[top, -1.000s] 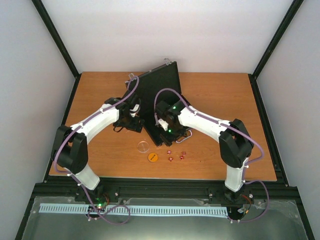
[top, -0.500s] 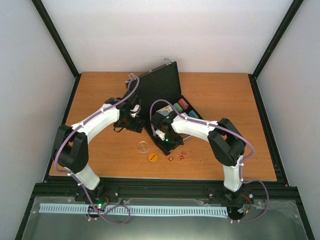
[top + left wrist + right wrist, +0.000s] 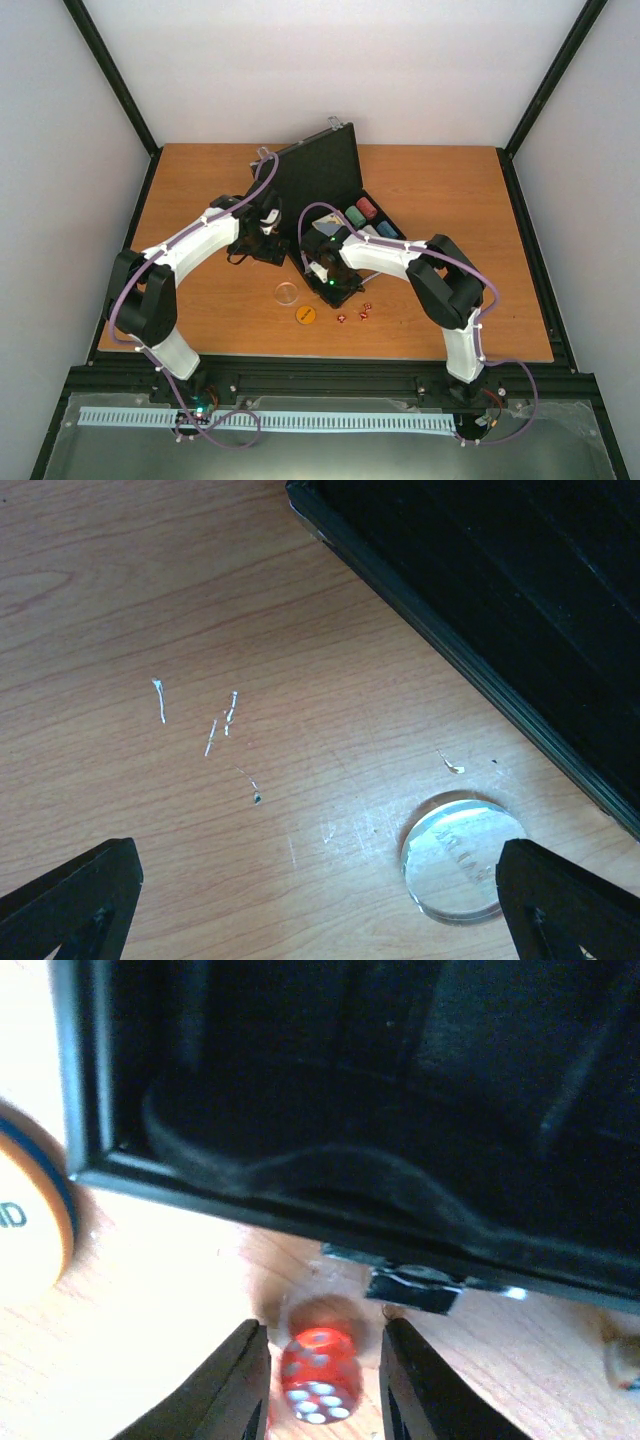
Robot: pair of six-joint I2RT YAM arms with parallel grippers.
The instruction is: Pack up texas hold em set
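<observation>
The black briefcase (image 3: 312, 180) stands open with its lid up. Red (image 3: 367, 208) and green (image 3: 352, 216) chip stacks lie in its tray. My right gripper (image 3: 322, 1385) hangs low in front of the case's near edge (image 3: 300, 1205). Its jaws stand open on either side of one small red die (image 3: 318, 1390), with a gap left on the right side. Three more dice (image 3: 354, 314) lie just right of it. The orange disc (image 3: 306, 315) is on the table beside it. My left gripper (image 3: 320, 905) is wide open over bare wood, its right fingertip (image 3: 570, 905) beside the clear disc (image 3: 455, 870).
A silver latch (image 3: 415, 1288) juts from the case's near wall just beyond the die. The case's black lid edge (image 3: 480, 650) runs diagonally close to the left gripper. Black frame posts and white walls enclose the wooden table (image 3: 440, 180).
The right arm has come down at the case's near edge, uncovering the chips. Its jaws have narrowed around one die. The left arm has not moved.
</observation>
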